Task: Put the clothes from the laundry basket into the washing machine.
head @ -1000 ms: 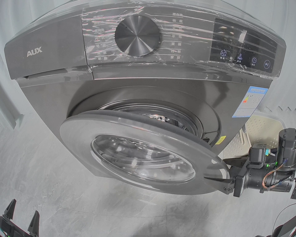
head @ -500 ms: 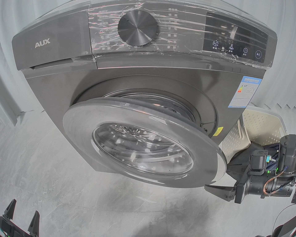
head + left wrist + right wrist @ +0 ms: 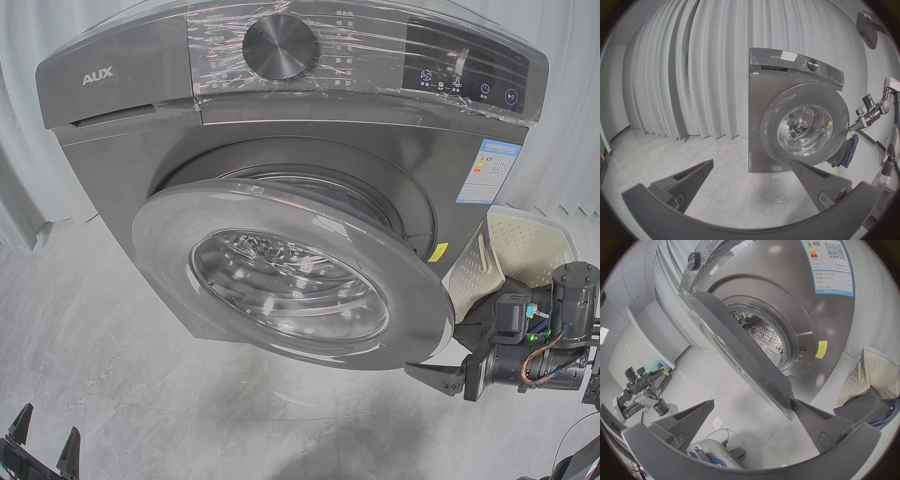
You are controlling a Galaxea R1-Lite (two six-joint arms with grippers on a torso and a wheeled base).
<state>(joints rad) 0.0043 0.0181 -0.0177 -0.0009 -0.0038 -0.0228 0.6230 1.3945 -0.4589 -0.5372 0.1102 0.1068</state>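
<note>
Grey floor and pale curtains are framing the washer (image 3: 300,156). Your right gripper (image 3: 750,405), jaws apart, is sitting at the edge of the half-open door (image 3: 287,275). Your left gripper (image 3: 49,422), also apart, is hanging low. Clothes (image 3: 862,405) are lying in the basket (image 3: 531,244) beside the washer. Door-opening seems underway; next, swing it wide.

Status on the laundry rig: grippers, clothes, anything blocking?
Left gripper open, empty, low. Right gripper open at rim of round grey glass-windowed door. Dark clothes draped over cream perforated laundry basket. Door only part-open, partly covering drum.

The washing machine door (image 3: 294,275) stands ajar, right gripper (image 3: 437,357) at its free edge.
</note>
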